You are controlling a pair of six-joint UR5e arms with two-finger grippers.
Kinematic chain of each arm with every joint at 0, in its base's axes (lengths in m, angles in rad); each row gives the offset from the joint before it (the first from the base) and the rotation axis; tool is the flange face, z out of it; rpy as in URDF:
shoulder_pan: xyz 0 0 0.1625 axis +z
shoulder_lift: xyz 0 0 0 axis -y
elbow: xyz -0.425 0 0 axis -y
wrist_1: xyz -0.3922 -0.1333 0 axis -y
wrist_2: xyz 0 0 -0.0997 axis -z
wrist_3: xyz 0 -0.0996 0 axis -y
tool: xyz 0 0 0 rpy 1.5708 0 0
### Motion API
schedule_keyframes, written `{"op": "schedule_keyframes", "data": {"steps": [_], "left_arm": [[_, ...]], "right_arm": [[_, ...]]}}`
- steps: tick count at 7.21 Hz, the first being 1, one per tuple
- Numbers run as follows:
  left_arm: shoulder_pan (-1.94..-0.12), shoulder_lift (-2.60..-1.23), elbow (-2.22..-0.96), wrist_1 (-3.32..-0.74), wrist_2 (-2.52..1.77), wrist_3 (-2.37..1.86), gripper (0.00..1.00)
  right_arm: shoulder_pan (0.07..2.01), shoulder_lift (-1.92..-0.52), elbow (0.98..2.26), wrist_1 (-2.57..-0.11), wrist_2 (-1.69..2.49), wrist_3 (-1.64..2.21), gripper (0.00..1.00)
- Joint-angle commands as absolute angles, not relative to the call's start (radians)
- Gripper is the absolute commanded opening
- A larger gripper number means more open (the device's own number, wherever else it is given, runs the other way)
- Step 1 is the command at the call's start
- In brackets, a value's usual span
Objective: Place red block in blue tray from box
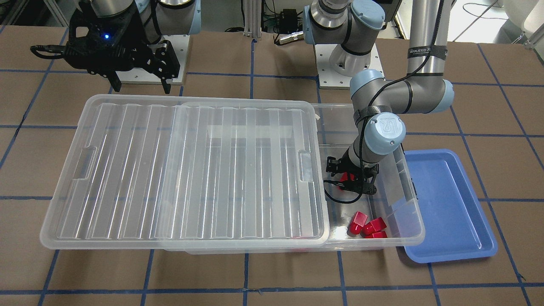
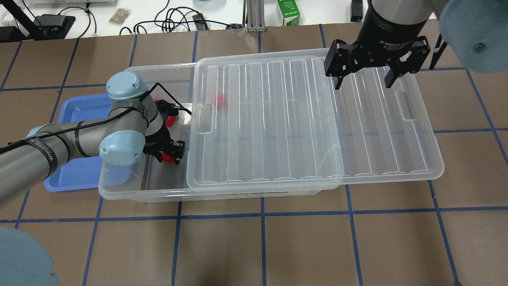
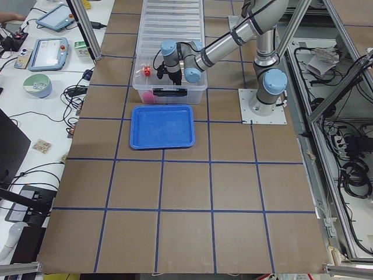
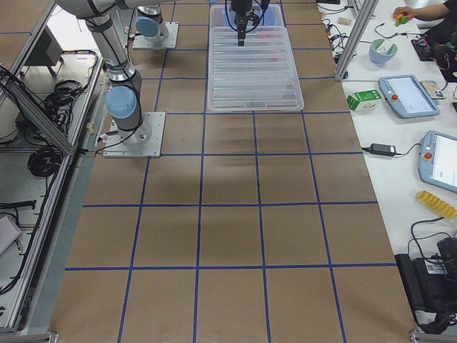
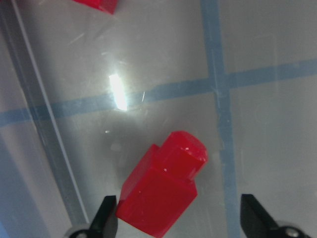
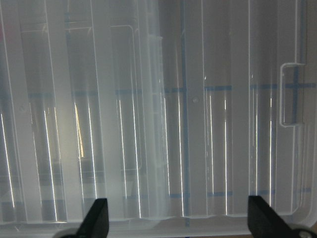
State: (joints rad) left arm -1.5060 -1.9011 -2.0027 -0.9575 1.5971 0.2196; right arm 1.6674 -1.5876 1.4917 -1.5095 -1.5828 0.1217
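Note:
The clear box (image 1: 418,221) lies on the table with its ribbed lid (image 1: 182,170) slid aside, uncovering one end. My left gripper (image 1: 349,177) is low inside that open end. In the left wrist view it (image 5: 178,218) is open, and a red block (image 5: 163,193) lies on the box floor between its fingers, nearer one finger. The overhead view shows this gripper (image 2: 168,153) too. Several more red blocks (image 1: 367,225) lie in the box corner. The blue tray (image 1: 446,212) is empty beside the box. My right gripper (image 2: 363,77) is open and empty above the lid (image 2: 309,127).
One red block (image 2: 220,100) shows through the lid, under its edge. Another block (image 5: 96,4) lies at the top edge of the left wrist view. The box wall stands between my left gripper and the blue tray (image 2: 75,174). The right wrist view shows only the lid (image 6: 173,124).

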Motion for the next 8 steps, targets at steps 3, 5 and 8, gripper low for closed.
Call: {"op": "schedule_keyframes", "data": {"steps": [3,5,8], "left_arm": [[-1.511,-1.833,-1.897,-1.056,1.595,0.219,0.08],[-1.509,-1.757,-1.689,-1.367,1.586,0.218,0.09],[-1.342,-1.7,-1.525,-1.569,1.595,0.267,0.1]], "right_arm": [[1.664,-1.592,1.491,-1.508,-1.586,0.121,1.0],[1.642,-1.588,1.486,-1.509,-1.594,0.098,1.0],[1.433,-1.601,1.485,-1.497,-1.611,-0.258,1.0]]}}
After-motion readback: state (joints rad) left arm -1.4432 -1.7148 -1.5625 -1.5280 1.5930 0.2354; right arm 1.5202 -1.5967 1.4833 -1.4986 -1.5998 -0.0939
